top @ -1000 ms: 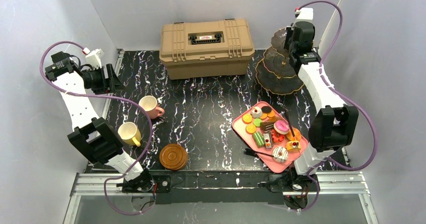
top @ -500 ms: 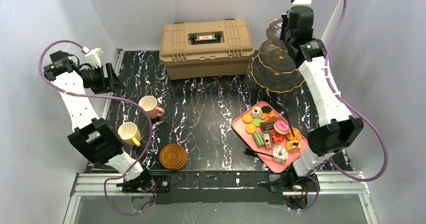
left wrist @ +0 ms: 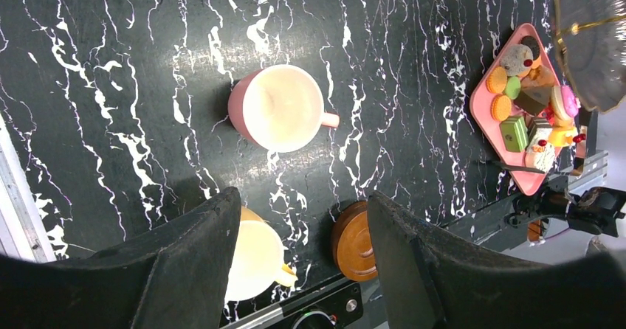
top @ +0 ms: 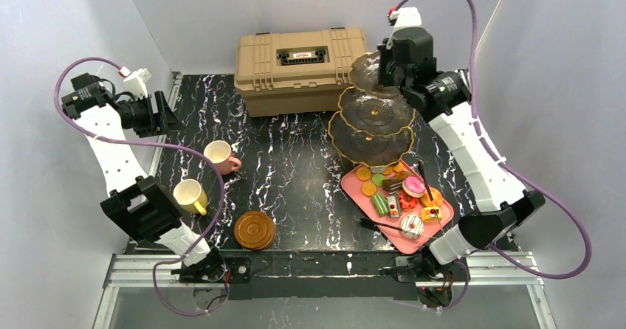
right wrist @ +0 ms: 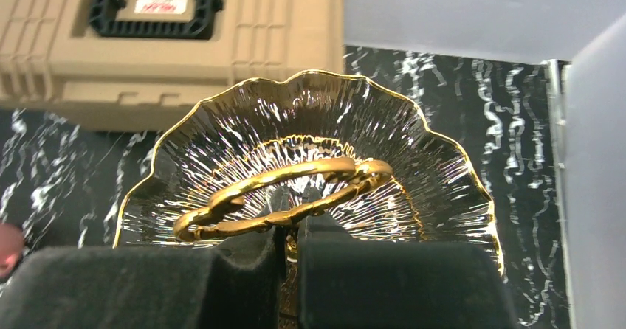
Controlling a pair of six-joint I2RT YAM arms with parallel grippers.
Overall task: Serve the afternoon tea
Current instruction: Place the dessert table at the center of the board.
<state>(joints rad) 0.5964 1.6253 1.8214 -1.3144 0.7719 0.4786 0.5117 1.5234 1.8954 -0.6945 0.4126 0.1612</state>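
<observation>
Swung leftward, the three-tier stand (top: 371, 133) is clasped by its handle (right wrist: 280, 189) in the right gripper (right wrist: 291, 229), the left gripper (left wrist: 303, 200) parted and empty, pastries (top: 395, 192) and cups (top: 218, 154) not yet served.

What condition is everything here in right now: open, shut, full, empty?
Toolbox, lid shut.
Tiered stand, tiers empty, gripped by its gold handle.
Pink cup, upright, empty.
Yellow cup, upright, empty.
Saucers, stacked, nothing on them.
Pink tray, loaded with pastries.
Left fingers, open, holding nothing.
Right fingers, shut on the gold handle.
</observation>
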